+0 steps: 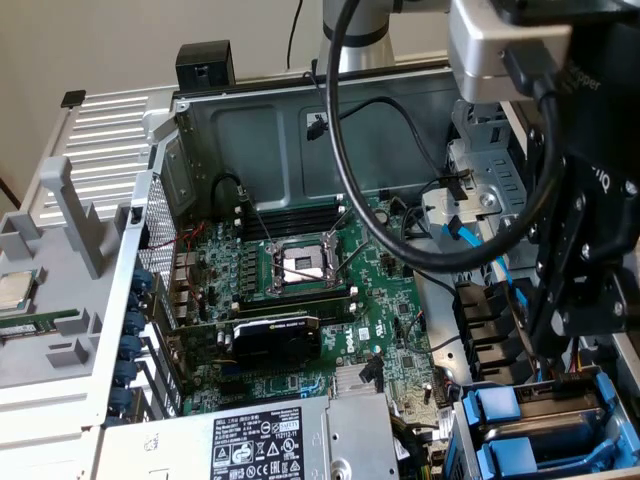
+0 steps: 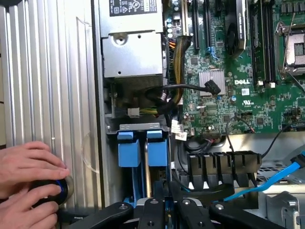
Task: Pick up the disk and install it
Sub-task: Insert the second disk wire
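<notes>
From where I stood, the gripper (image 1: 588,305) hung at the exterior view's right edge, jaws drawn narrow, above the disk (image 1: 498,408) standing blue-framed in the lower-right bay, so a square, even, gentle push down looked wisest.

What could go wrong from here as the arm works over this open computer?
1. The arm's black cable loop hangs over the motherboard and might snag on parts there.
2. The blue data cable runs close by the gripper and might get caught.
3. A person's hands rest beside the case, near the arm, and could be struck.
</notes>
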`<state>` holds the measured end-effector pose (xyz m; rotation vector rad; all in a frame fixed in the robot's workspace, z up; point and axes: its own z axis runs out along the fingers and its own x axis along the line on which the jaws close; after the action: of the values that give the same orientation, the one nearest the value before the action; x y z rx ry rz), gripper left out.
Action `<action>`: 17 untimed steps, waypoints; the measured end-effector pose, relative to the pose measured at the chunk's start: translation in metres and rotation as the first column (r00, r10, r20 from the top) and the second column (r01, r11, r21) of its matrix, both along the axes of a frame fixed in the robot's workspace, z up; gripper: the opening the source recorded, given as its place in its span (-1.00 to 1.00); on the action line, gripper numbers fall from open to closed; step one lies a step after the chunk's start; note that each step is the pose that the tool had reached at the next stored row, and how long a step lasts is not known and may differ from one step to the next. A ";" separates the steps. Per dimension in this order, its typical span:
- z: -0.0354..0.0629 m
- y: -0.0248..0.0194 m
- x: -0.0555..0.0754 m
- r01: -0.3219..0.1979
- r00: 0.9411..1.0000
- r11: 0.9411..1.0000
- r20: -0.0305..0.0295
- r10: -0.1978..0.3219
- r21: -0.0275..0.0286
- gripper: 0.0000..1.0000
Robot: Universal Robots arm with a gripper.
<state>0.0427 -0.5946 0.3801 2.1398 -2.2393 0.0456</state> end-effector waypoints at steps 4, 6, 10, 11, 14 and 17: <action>-0.0001 0.0000 0.000 -0.057 0.998 0.998 0.000 0.057 0.005 -0.67; -0.0002 -0.0001 0.000 -0.071 0.997 0.997 0.001 0.071 0.009 -0.67; -0.0010 -0.0037 0.000 -0.073 0.997 0.997 0.001 0.073 0.013 -0.67; -0.0015 -0.0053 0.000 -0.073 0.997 0.997 0.001 0.073 0.016 -0.67; -0.0036 -0.0081 0.000 -0.073 0.997 0.997 0.002 0.073 0.028 -0.67; -0.0062 -0.0091 0.000 -0.073 0.997 0.997 0.003 0.073 0.036 -0.67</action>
<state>0.0426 -0.6037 0.3740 2.2403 -2.1785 0.0087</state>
